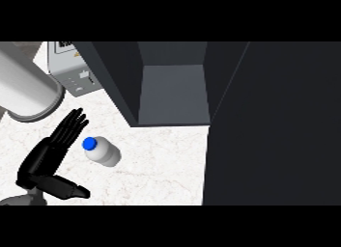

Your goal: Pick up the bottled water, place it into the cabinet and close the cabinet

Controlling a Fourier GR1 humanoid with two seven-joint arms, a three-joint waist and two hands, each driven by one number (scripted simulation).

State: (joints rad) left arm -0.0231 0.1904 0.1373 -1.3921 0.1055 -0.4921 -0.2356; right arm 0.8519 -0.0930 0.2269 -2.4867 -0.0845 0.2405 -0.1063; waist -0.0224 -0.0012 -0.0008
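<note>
Cabinet of dark grey panels [173,91], door swung open, fills the frame's upper centre and right, over a white marbled counter [159,173]. A white cylinder [20,84] stands upper left. Left of centre, the black left hand [48,154] is spread open, fingers straight, beside a small white blue-capped water bottle [103,152], not grasping it.

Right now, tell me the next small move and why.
Probably slide the left hand right and curl it round the bottled water: the hand is open beside the bottle, apparently not gripping it, and the cabinet already stands open.
</note>
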